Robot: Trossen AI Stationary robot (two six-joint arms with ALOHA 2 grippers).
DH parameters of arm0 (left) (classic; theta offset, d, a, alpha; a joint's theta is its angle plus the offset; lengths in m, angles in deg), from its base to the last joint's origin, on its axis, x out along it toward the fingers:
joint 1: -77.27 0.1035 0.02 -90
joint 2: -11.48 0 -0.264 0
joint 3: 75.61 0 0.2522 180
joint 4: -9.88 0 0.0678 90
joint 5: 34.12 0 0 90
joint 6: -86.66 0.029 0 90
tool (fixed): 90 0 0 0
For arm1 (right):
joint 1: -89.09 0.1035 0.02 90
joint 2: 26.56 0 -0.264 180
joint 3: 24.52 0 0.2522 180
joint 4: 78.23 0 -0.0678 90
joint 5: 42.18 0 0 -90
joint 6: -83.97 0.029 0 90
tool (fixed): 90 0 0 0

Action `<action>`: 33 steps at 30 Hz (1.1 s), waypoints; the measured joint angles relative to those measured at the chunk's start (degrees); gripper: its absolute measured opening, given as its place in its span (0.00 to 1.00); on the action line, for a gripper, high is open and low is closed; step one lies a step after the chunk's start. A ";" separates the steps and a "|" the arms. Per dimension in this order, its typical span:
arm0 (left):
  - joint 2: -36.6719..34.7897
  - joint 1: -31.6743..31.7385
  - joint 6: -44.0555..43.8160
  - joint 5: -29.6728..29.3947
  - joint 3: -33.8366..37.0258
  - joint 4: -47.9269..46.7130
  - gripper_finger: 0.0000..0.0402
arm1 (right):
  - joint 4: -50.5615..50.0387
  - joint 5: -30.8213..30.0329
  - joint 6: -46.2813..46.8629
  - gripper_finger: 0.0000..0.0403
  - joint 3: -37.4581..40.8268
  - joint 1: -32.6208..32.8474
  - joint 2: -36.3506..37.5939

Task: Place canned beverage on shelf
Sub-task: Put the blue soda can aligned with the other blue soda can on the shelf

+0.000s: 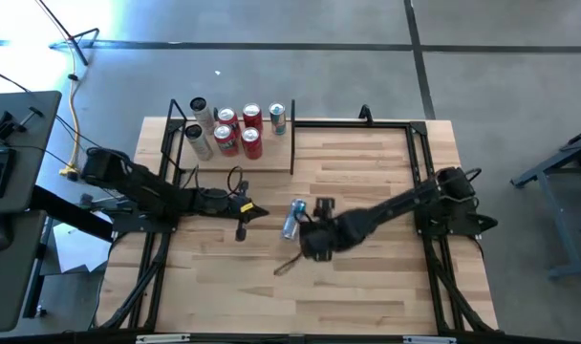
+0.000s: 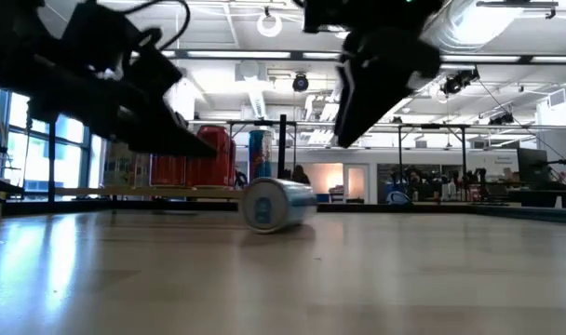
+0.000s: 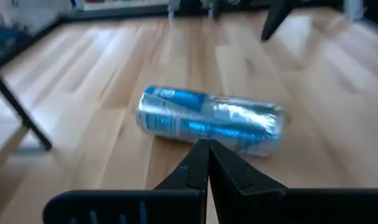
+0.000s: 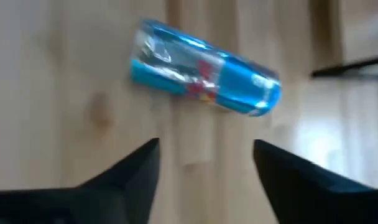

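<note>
The can (image 1: 291, 219) lies on its side on the bench (image 1: 367, 287), out in the open middle, well apart from the shelf (image 1: 271, 158) at the far left corner where several cans (image 1: 237, 129) already stand. My right gripper (image 4: 206, 165) hangs just above it with jaws wide, the can not yet between them; my left gripper (image 3: 209, 163) points at the can from the other side with jaws closed tight on nothing. The plain danger, as I judge it, is that the can rolls: it is a smooth cylinder on a flat board, and if one of my fingers touches it before the other, it will trundle away rather than be caught. My right jaws also look set across its length rather than its width, so I may close on the ends and squirt it out. If I do get it, I hold it lying down, and it must be stood up on a crowded shelf; a careless set-down there could topple the red cans (image 1: 251, 141) or catch the black end frame (image 1: 291, 143).
</note>
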 joint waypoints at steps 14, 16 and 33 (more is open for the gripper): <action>19.01 2.88 -3.95 1.52 0.01 12.94 0.00 | 16.89 3.81 -37.68 0.74 -0.04 -7.88 -5.61; 19.75 2.79 -4.31 1.64 0.01 13.57 0.00 | 19.48 3.73 -40.26 0.74 -0.04 -7.87 -7.31; 20.33 1.89 -5.25 6.54 -1.56 14.61 0.00 | 31.69 10.10 -52.55 0.74 -0.13 -9.31 -11.37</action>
